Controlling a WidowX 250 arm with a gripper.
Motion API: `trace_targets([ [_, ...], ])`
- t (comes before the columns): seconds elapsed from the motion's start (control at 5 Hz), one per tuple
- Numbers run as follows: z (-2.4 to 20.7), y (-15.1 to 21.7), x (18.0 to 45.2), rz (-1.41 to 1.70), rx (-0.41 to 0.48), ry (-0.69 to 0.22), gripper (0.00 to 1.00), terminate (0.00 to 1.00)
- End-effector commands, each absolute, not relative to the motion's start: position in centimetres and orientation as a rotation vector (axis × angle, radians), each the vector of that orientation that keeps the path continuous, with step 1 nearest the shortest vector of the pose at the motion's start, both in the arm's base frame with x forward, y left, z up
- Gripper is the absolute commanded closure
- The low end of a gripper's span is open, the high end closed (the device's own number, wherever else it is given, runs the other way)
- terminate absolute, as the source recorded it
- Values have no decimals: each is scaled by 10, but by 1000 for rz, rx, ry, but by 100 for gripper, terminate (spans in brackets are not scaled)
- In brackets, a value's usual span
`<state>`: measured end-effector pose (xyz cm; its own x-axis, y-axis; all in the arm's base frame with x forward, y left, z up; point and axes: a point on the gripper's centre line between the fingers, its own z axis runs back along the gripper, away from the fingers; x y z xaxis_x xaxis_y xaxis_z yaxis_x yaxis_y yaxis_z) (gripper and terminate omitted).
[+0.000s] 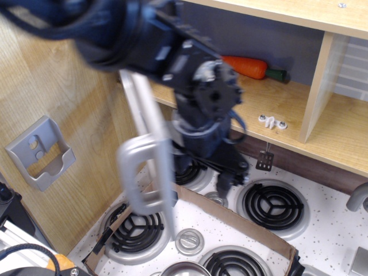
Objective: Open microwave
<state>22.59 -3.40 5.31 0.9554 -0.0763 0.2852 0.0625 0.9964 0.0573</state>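
The microwave door (148, 123) stands swung far out to the left and is seen almost edge-on and blurred. Its silver loop handle (140, 173) faces the camera. The microwave's inside (287, 100) is a wooden shelf, now uncovered, with an orange carrot (245, 66) at the back and a small white piece (272, 122) near the front. My black arm (204, 98) sits right behind the door's inner face. The gripper (225, 175) hangs below it, dark and blurred, so I cannot tell how its jaws stand or whether it touches the door.
A toy stove top (322, 236) with several black coil burners (275, 204) and grey knobs (189, 240) lies below. A brown cardboard frame (241, 221) lies on it. A grey wall bracket (40, 152) hangs on the left wooden wall. A grey tap (357, 198) is at the right edge.
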Motion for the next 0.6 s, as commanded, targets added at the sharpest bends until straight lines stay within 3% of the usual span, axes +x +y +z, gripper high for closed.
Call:
trace_targets([
  [0.0, 66, -18, 206, -81, 120, -292, 0, 0],
  [0.2, 66, -9, 206, -105, 103, -315, 0, 0],
  [0.4, 66, -9, 206, -105, 103, -315, 0, 100],
])
